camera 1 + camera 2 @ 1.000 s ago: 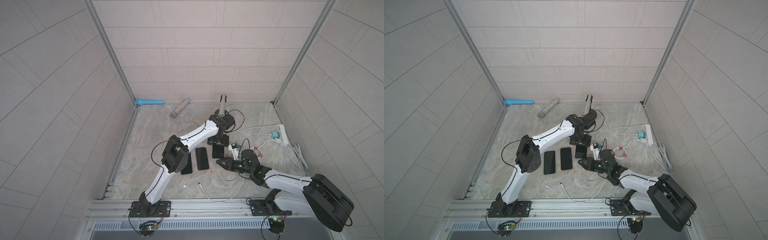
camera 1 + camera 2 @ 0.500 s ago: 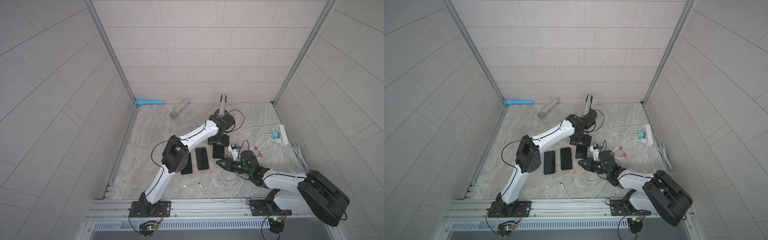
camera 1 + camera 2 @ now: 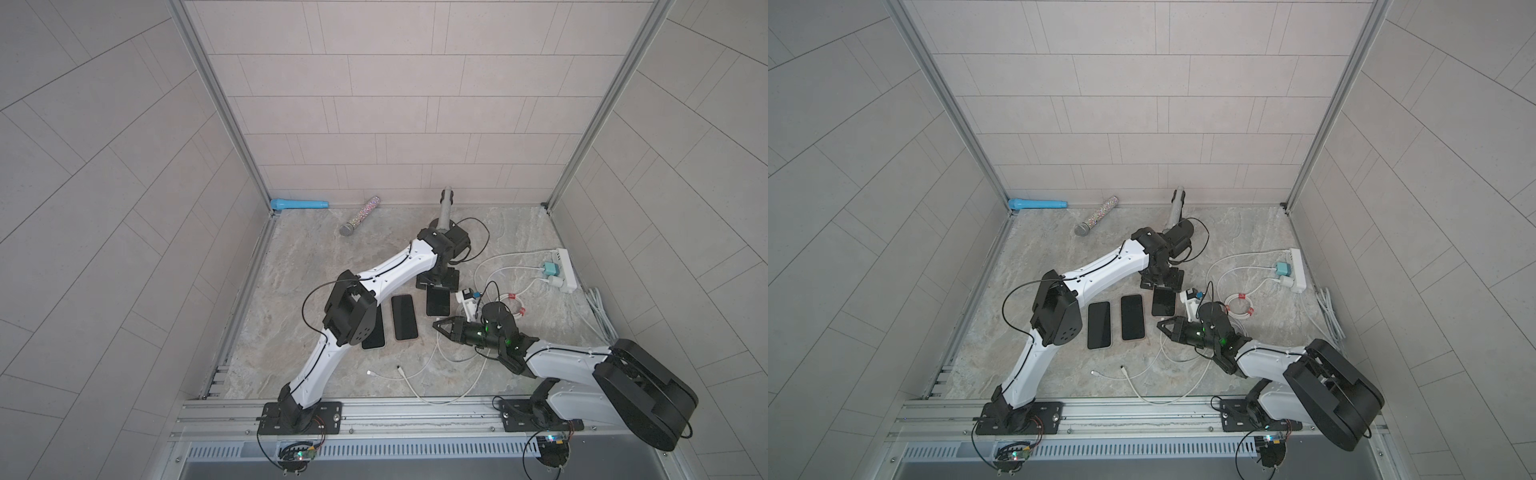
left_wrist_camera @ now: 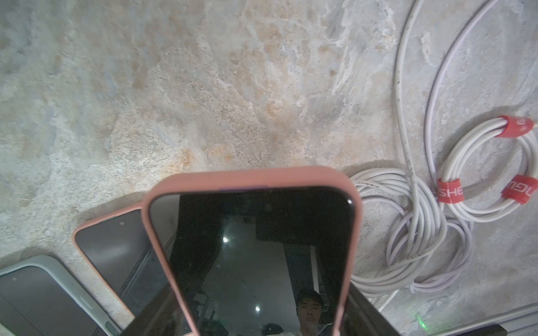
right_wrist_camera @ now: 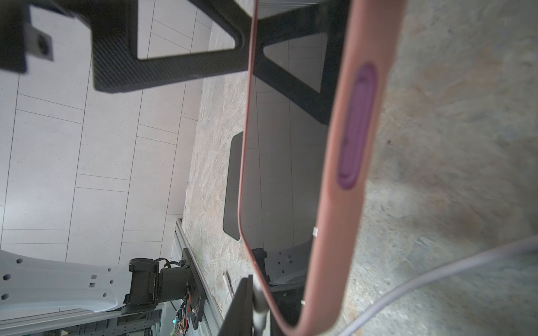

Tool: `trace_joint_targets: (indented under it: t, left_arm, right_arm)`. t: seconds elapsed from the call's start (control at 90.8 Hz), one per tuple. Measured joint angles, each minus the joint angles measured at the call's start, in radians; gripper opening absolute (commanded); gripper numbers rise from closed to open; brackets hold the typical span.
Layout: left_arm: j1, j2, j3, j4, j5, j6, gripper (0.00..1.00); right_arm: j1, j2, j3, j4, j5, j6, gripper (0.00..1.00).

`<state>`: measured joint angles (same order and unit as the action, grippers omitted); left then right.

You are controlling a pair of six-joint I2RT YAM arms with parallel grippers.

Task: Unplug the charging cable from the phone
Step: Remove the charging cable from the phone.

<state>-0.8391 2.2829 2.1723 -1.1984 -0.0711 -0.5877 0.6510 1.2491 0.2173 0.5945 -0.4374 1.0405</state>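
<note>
The phone (image 3: 438,302), in a pink case, lies just right of and below frame centre in both top views, rightmost in a row of three. The left gripper (image 3: 437,286) clamps its upper end across the width. The right gripper (image 3: 436,325) sits at its lower end with jaws drawn close together; whether they pinch the charging cable (image 5: 436,273) cannot be determined.

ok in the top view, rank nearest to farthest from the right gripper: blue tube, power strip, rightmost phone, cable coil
1. rightmost phone, just beyond the right gripper
2. cable coil, to its right
3. power strip, far right
4. blue tube, far back left
</note>
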Motion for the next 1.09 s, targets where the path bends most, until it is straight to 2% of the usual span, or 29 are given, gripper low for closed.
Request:
trace_joint_targets:
  t: [0.341,1.09]
  left_arm:
    - [0.0,0.0,0.007,-0.004,0.001,0.0,0.0]
    - [0.014,0.007,0.082,-0.031,-0.008,-0.008,0.0]
  right_arm:
    - [0.002,-0.014,-0.017,0.003,0.007,0.01,0.06]
    - [0.033,-0.069,-0.036,-0.026,0.029,0.012,0.03]
